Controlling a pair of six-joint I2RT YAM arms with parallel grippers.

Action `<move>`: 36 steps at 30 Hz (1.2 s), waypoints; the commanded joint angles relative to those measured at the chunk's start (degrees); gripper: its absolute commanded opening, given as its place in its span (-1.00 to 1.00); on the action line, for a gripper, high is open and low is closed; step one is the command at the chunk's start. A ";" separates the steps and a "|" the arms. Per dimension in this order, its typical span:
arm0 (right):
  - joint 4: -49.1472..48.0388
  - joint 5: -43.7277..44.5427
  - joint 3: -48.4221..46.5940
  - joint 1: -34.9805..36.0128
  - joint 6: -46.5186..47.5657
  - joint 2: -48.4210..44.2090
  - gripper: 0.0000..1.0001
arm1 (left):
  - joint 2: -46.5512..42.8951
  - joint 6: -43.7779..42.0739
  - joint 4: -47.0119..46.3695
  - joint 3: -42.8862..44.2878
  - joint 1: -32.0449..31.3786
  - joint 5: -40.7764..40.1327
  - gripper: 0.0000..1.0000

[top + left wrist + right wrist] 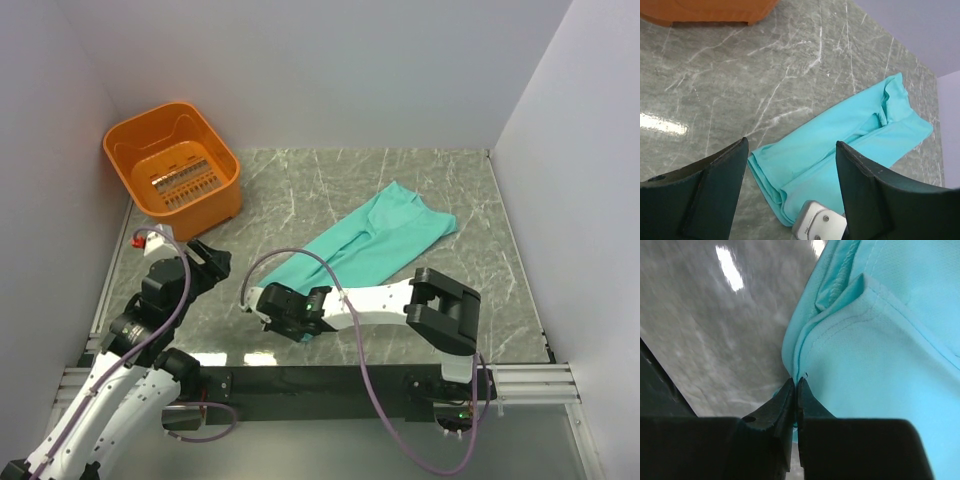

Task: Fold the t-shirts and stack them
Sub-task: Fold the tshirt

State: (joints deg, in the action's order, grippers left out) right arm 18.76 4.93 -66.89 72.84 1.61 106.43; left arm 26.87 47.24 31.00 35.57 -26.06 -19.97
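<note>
Teal-green t-shirt (385, 238), folded lengthwise into a long band, lies flat on the grey marbled table (300, 180). It runs on a slant from the near middle of the top toward the far right corner. Its far end is wider and spreads into two lobes, and the left wrist view shows a bunched ridge of cloth (885, 107) there. The near-left end (770, 175) shows several layers stacked at a rounded fold.

At that near-left end sits the right gripper (264, 304). In its own wrist view its fingers (790, 395) are pressed tightly together. A stitched hem of the t-shirt (880, 340) comes right down to the tips, and a sliver of teal shows between them, so the cloth is pinched at its edge. The right arm reaches leftward across the near part of the table, low over the surface.

The left gripper (215, 258) hangs to the left of the shirt, apart from it, its fingers (725, 170) spread wide with nothing between them but a view of the table and the shirt's near end.

An orange plastic basket (172, 160) stands at the far left corner of the table, well apart from the shirt.
</note>
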 commanded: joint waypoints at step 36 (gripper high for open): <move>0.14 -31.12 11.52 -70.62 3.44 -36.04 0.26 | 71.27 -22.36 -26.35 38.64 -4.34 27.96 0.36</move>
State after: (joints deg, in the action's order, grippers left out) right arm 25.80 -25.65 -56.16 7.35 17.82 68.25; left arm 92.42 30.55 7.01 64.51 -29.32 2.98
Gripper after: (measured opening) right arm 0.631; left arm 0.685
